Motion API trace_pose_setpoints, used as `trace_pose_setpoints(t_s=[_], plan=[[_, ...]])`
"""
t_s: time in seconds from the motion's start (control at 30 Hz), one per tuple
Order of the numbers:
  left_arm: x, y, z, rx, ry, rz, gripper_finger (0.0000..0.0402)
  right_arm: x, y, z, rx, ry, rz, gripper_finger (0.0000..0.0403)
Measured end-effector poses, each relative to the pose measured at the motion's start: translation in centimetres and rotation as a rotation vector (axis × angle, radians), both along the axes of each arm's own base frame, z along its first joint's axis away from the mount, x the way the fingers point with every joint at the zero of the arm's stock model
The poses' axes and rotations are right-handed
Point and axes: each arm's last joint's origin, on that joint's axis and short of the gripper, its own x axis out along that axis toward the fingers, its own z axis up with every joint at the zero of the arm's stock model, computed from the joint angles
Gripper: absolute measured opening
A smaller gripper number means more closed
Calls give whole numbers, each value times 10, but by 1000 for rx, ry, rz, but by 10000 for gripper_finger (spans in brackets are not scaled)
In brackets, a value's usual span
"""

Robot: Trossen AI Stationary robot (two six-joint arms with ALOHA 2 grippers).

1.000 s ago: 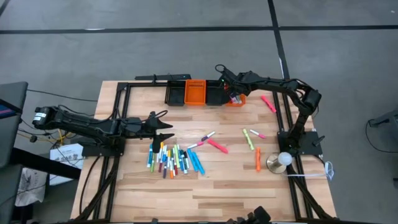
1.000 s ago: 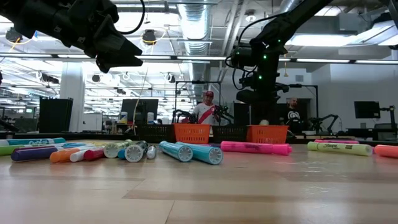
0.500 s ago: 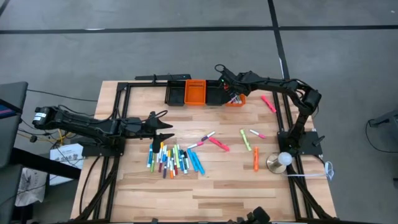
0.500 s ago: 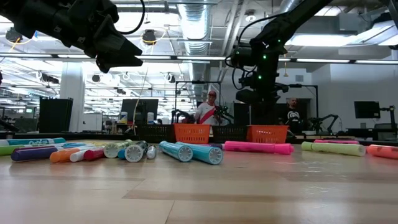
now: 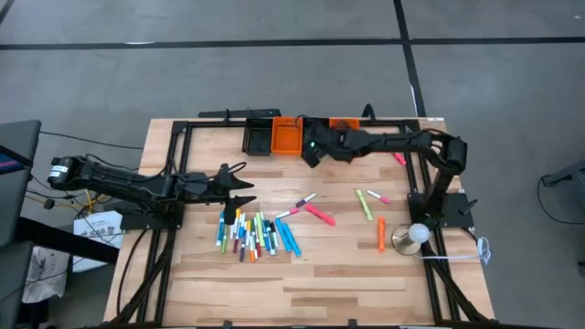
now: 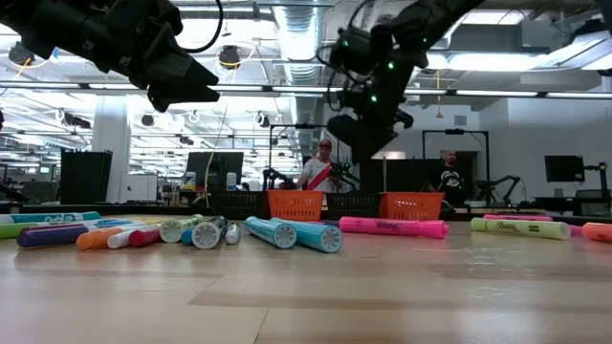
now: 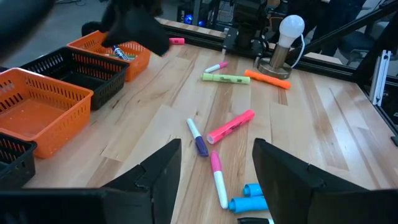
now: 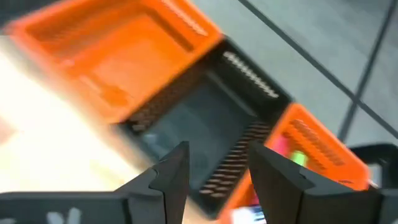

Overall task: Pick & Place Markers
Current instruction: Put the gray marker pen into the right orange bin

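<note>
Most markers [image 5: 251, 233] lie in a mixed-colour cluster on the wooden table near its left side. Loose ones lie farther right: a pink one [image 5: 320, 214], a green one [image 5: 363, 205] and an orange one [image 5: 379, 235]. My left gripper [image 5: 247, 190] hangs open well above the cluster's far side, holding nothing. My right gripper [image 5: 309, 153] is open and empty, raised over the row of bins at the far edge. It points down at the black bin [image 8: 205, 134] between two orange bins. The right orange bin [image 8: 311, 155] holds a pink and a green marker.
A row of small orange and black bins [image 5: 286, 135] stands along the far edge. A pink marker [image 5: 398, 157] lies beside the right arm. A white bulb on a round base [image 5: 416, 235] stands at the right. A black frame [image 5: 174, 164] borders the table. People stand in the room behind.
My right gripper has swung toward the table's left along the far edge, from over the right orange bin to over the black bin beside the middle orange one, turning as it went. My left arm has kept still.
</note>
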Motion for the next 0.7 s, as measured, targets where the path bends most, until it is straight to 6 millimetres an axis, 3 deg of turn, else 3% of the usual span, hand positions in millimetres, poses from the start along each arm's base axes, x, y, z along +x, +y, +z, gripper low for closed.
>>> trace_pose_setpoints(t_s=[0.23,0.47,0.7], plan=[[0,0,0,0,1,0,195,19,65,2,-1,-41,187,141],[0,0,0,-1,3,-3,195,25,132,3,8,-71,353,132],[0,-5,-1,-51,10,-159,195,25,185,6,35,-111,566,131]])
